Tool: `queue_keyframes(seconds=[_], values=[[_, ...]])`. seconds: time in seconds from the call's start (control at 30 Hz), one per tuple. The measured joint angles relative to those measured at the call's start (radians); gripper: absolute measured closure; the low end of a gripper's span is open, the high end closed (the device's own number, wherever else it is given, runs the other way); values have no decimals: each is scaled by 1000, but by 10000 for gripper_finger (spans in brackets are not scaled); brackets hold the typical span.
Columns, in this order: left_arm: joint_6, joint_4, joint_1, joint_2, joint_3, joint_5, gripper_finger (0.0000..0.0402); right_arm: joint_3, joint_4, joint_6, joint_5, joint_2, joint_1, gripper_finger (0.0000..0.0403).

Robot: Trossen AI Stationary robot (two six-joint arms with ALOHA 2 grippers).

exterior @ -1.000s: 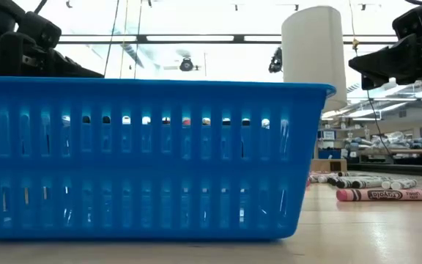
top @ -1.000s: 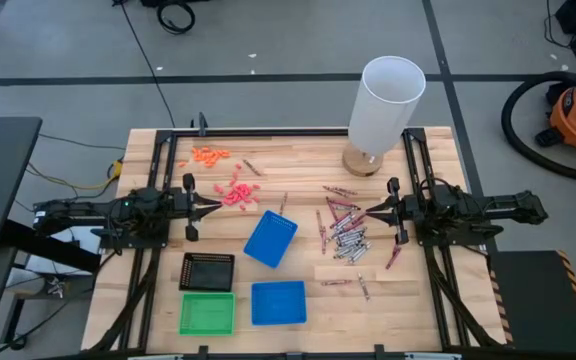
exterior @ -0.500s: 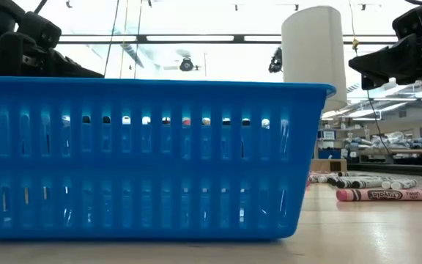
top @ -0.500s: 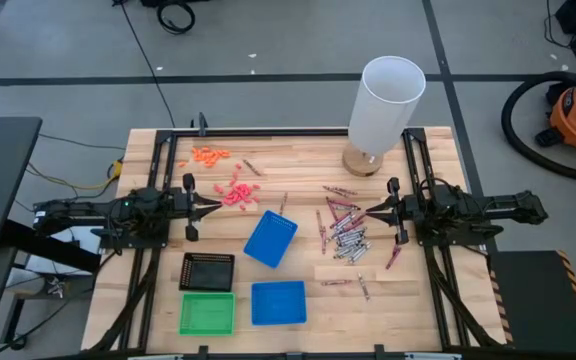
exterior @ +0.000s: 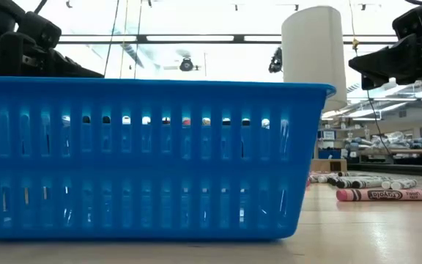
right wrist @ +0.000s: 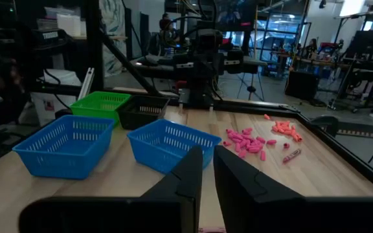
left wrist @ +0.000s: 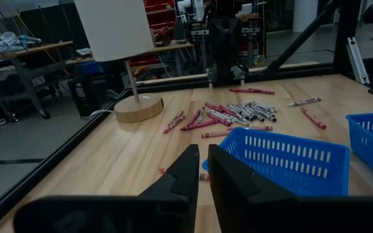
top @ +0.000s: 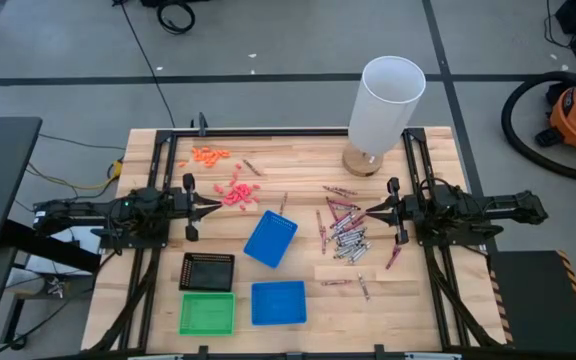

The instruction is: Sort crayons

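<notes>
The crayons, red and grey-silver sticks, lie loose in a heap on the wooden table's right half; the left wrist view shows the crayons ahead. A few strays lie apart, one red crayon near the front. My left gripper hovers shut above the table's left side, pointing level toward the middle. My right gripper hovers shut at the heap's right edge, facing the left one. In their own views, the left gripper and the right gripper hold nothing.
A tilted blue tray sits mid-table; a black tray, a green tray and a second blue tray stand near the front. Pink chunks and orange bits lie far left. A white lamp stands at the back.
</notes>
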Motion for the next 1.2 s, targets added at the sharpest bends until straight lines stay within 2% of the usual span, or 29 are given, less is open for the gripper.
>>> queue_keyframes(seconds=[0.07, 0.23, 0.43, 0.57, 0.73, 0.9, 1.2], values=[[-12, 1, 0, 0, 0, 0, 356, 0, 0, 0, 0, 0, 0, 353], [-193, 22, 0, 0, 0, -4, 356, 0, 3, 0, 0, 0, 0, 353], [-200, 86, 0, 0, 0, -13, 356, 0, 33, 3, 0, 0, 0, 353], [-202, 143, 0, 0, 0, -13, 356, 0, 148, 38, -8, 0, 0, 353], [-216, 217, 0, 0, 0, -13, 356, 0, 269, -47, -3, 0, -1, 353], [-258, 259, 0, 0, 0, -12, 356, 0, 288, -68, 66, 0, -1, 353], [-272, 352, 0, 0, 0, -10, 356, 0, 302, 31, 67, 0, -2, 353]])
